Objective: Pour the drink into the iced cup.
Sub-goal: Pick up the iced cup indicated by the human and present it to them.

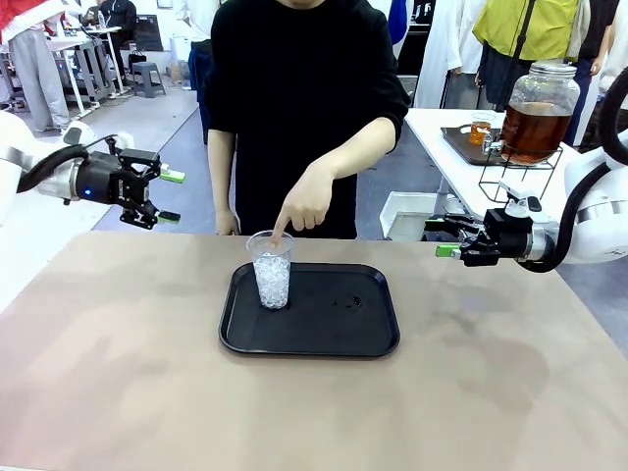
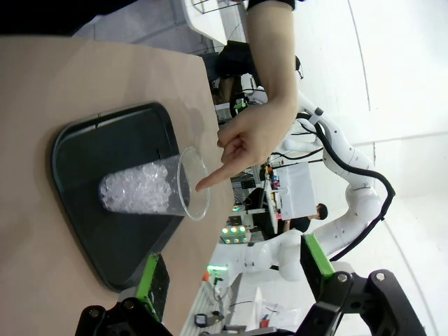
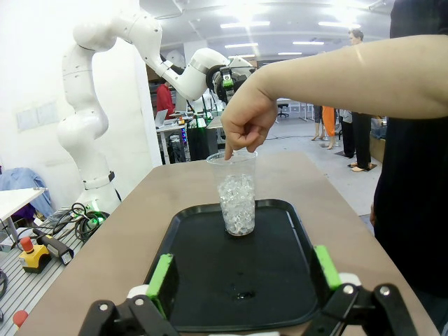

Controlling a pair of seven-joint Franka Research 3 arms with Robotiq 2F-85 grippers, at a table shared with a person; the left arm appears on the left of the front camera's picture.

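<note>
Left pincer agape; clear iced cup, glossy black tray

Clear thin plastic for the cup, glossy, with glinting crushed ice inside. Smooth black plastic for the tray, semi-gloss, with a few shiny wet drops toward three o'clock of the cup. Matt tan tabletop, smooth, faintly mottled. Matt black casing and green pads on the left gripper at nine o'clock and the right gripper at three; glossy white shell on the right arm. Matt black cloth on the person's top at twelve. At two o'clock, a clear glass jar with a silvery lid, on a thin black wire stand.
</note>
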